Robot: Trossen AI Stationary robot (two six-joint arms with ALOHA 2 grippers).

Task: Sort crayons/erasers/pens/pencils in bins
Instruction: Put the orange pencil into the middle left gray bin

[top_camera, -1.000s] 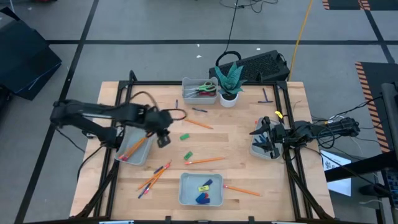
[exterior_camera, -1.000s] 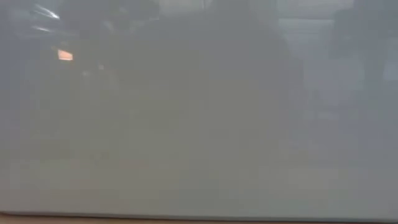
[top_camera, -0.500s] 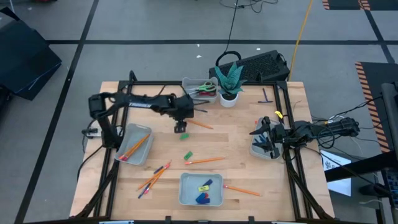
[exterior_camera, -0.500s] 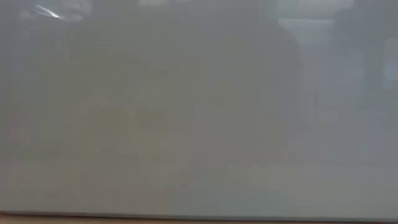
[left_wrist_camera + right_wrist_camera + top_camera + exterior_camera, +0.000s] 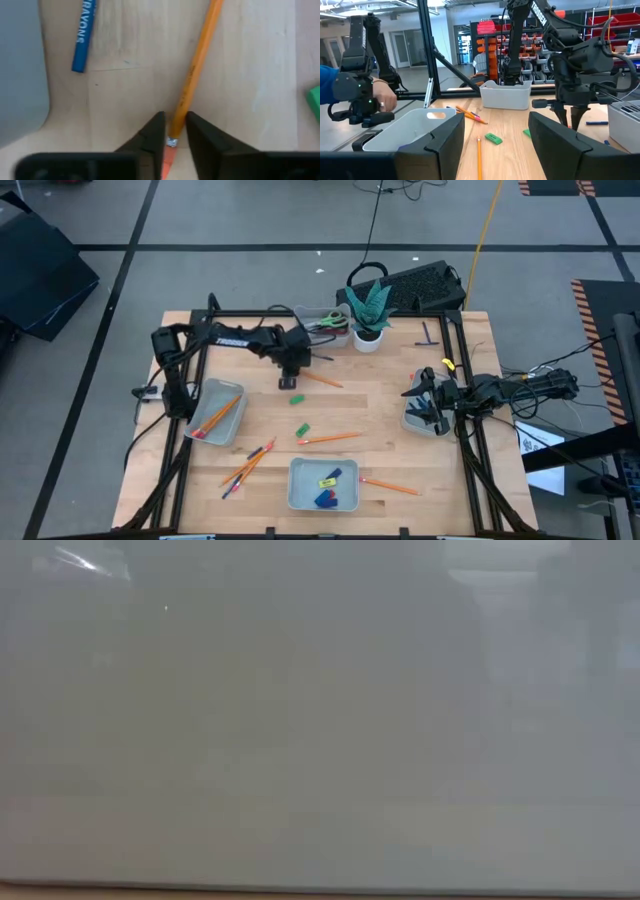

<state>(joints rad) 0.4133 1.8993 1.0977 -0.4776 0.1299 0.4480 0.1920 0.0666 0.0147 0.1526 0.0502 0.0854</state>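
An orange pencil (image 5: 322, 380) lies flat on the table's far middle. My left gripper (image 5: 294, 375) stands over its eraser end, closing on it (image 5: 175, 131). A blue crayon (image 5: 82, 32) lies beside it, and a green eraser (image 5: 296, 397) just nearer. My right gripper (image 5: 428, 402) hangs open over the right bin (image 5: 420, 422), with nothing between its fingers (image 5: 445, 135). Pencils lie in the left bin (image 5: 215, 412), erasers in the near bin (image 5: 323, 483). The low view shows only grey blur. My left gripper is closing on the pencil at its eraser end, by the metal band (image 5: 173, 141), with its two fingers. The fingers come from above and reach along the pencil. The pencil lies flat on the table.
The far bin (image 5: 320, 325) holds scissors, beside a white plant pot (image 5: 368, 337). Loose on the table are another green eraser (image 5: 302, 430), pencils (image 5: 330, 438) (image 5: 390, 487) and a cluster of sticks (image 5: 248, 463). A person's hand (image 5: 385, 102) shows beyond the table.
My left gripper has swung from over the left bin toward the table's far right, to the orange pencil's end at the far middle, and has since stayed there. The green eraser beside it still shows.
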